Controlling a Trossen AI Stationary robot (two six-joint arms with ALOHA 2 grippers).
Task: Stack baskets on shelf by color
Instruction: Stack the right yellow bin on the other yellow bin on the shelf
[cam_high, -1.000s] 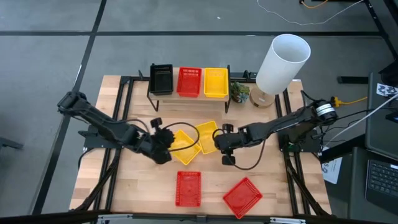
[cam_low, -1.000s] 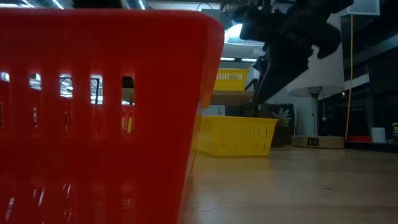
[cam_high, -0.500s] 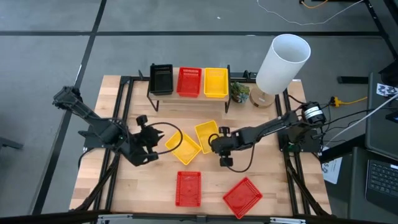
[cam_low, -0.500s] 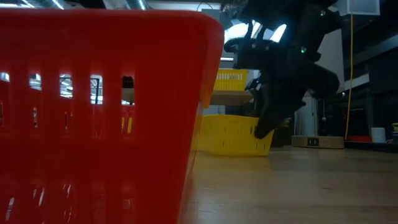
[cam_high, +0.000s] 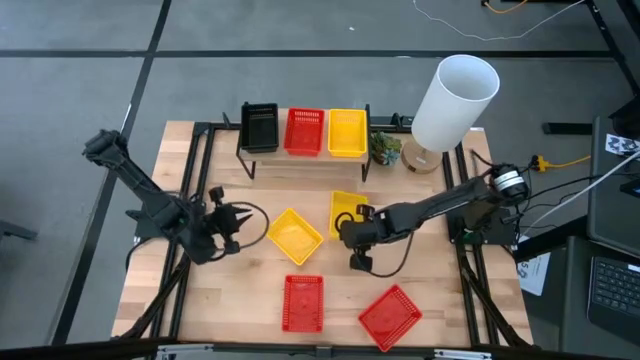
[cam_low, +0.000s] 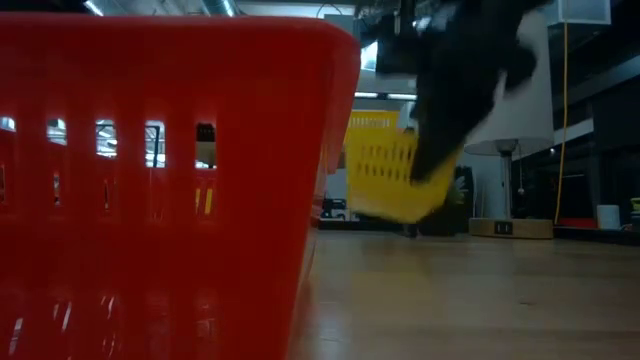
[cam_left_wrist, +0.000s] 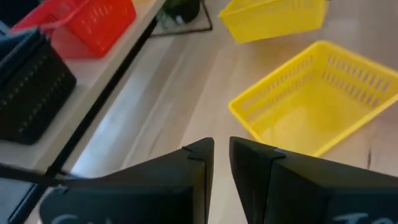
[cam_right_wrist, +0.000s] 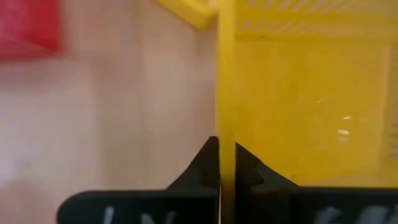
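On the shelf (cam_high: 300, 154) stand a black basket (cam_high: 260, 127), a red one (cam_high: 304, 131) and a yellow one (cam_high: 347, 132). One yellow basket (cam_high: 295, 237) lies flat on the table's middle. My right gripper (cam_high: 348, 229) is shut on a second yellow basket (cam_high: 348, 207), which shows tilted in the low view (cam_low: 385, 180). Two red baskets (cam_high: 303, 302) (cam_high: 390, 316) rest near the front edge. My left gripper (cam_high: 236, 217) hovers left of the flat yellow basket (cam_left_wrist: 323, 99), fingers together with only a slit, nothing between them. My right gripper pinches one side wall of the yellow basket (cam_right_wrist: 226, 118), one finger inside the basket and one outside. The fingers slant down from the table's right and near side. In the low view the basket hangs tilted, raised off the table.
A tall white lamp (cam_high: 455, 100) and a small potted plant (cam_high: 385, 148) stand at the back right beside the shelf. One red basket fills the low view's left half (cam_low: 160, 190). Bare wood lies between the flat yellow basket and the shelf.
My left gripper has drawn back toward the table's left edge, away from the flat yellow basket, which stays on the table. My right gripper has shut on the other yellow basket's wall, and that basket has come up from the table, tilted.
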